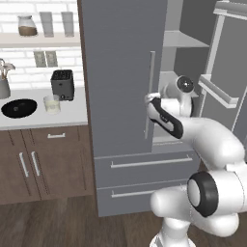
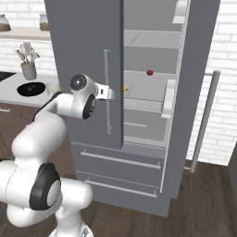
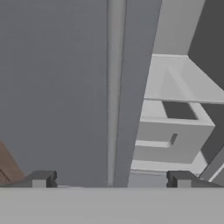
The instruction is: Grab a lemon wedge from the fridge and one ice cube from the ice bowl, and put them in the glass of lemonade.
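The grey fridge [image 1: 120,72] has its left door shut and its right door [image 2: 194,92] swung open. On a middle shelf inside lies the small yellow lemon wedge [image 2: 125,87]. My gripper [image 2: 110,94] is open and empty, right at the left door's long silver handle [image 3: 114,87], which runs up between my fingertips [image 3: 41,179] in the hand view. On the counter to the left sit the black ice bowl [image 1: 19,107] and the glass of lemonade [image 1: 51,104]. The ice cube is too small to make out in the bowl.
A tiny dark red ball [image 2: 149,72] rests on the same shelf as the wedge, farther back. A black toaster [image 1: 62,84] and a grey utensil cup [image 1: 4,88] stand behind the glass. Two fridge drawers [image 1: 149,164] lie below the doors. The open door's bins [image 2: 169,97] narrow the opening.
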